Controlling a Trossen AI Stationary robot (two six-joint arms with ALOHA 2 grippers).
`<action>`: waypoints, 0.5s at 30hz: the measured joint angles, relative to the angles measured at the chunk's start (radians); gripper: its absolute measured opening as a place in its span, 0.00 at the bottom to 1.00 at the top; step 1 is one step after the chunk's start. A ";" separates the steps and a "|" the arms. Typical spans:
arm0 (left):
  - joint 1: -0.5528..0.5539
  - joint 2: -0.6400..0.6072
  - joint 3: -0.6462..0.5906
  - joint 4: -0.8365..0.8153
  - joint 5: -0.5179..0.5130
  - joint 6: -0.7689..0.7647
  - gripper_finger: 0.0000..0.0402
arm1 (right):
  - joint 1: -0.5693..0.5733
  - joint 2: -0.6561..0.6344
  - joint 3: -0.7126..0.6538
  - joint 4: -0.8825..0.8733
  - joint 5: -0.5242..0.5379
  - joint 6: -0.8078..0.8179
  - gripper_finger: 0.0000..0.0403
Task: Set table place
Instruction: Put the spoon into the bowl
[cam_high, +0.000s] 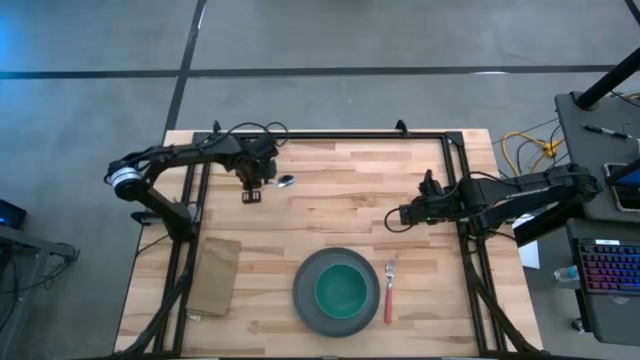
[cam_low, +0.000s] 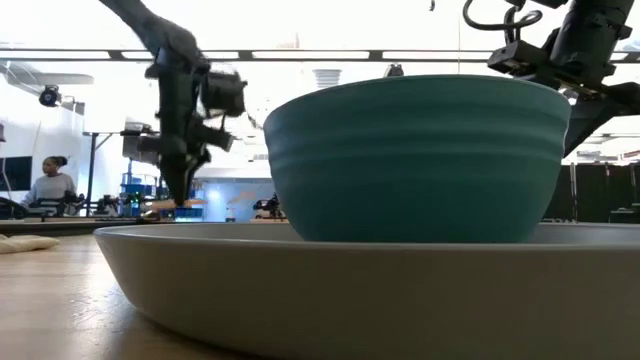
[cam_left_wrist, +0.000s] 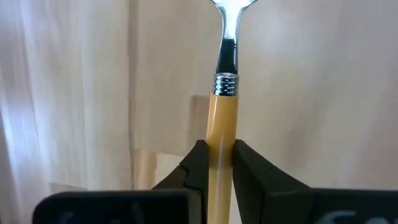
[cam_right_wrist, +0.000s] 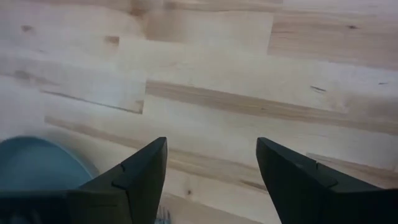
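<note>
A spoon with a yellow handle and a shiny metal bowl (cam_high: 286, 181) is held level above the table's far left part. My left gripper (cam_high: 262, 181) stands over it, pointing down, shut on the handle (cam_left_wrist: 222, 118). My right gripper (cam_high: 403, 214) hangs open over bare wood to the right of the middle and touches nothing (cam_right_wrist: 211, 146). A teal bowl (cam_high: 341, 291) stands in a grey plate (cam_high: 304, 303) by the near edge. A fork with a red handle (cam_high: 389, 296) lies on the table just right of the plate. A tan napkin (cam_high: 216, 277) lies flat to its left. My left gripper pinches the spoon's yellow handle (cam_left_wrist: 222, 134) between its two fingers (cam_left_wrist: 196, 162), a short way behind the metal collar. The fingers come from above, across the handle. The spoon stays level, its bowl pointing toward the table's right; it is clear of the wood.
The table (cam_high: 340, 190) is pale planks with a black rail frame (cam_high: 350, 135) round it. Bare wood lies between the two grippers and beyond the plate. A desk with a keyboard (cam_high: 610, 270) stands off the right edge. A person (cam_low: 48, 185) sits far behind the table.
</note>
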 joint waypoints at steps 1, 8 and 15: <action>-0.029 -0.002 0.029 -0.040 0.000 -0.017 0.06 | 0.000 -0.003 0.000 0.000 -0.001 -0.008 0.59; -0.302 -0.002 0.271 -0.313 -0.022 -0.169 0.06 | 0.000 -0.037 0.000 0.001 -0.015 -0.087 0.57; -0.544 0.054 0.515 -0.389 -0.026 -0.436 0.06 | 0.001 -0.078 0.000 0.039 -0.045 -0.193 0.57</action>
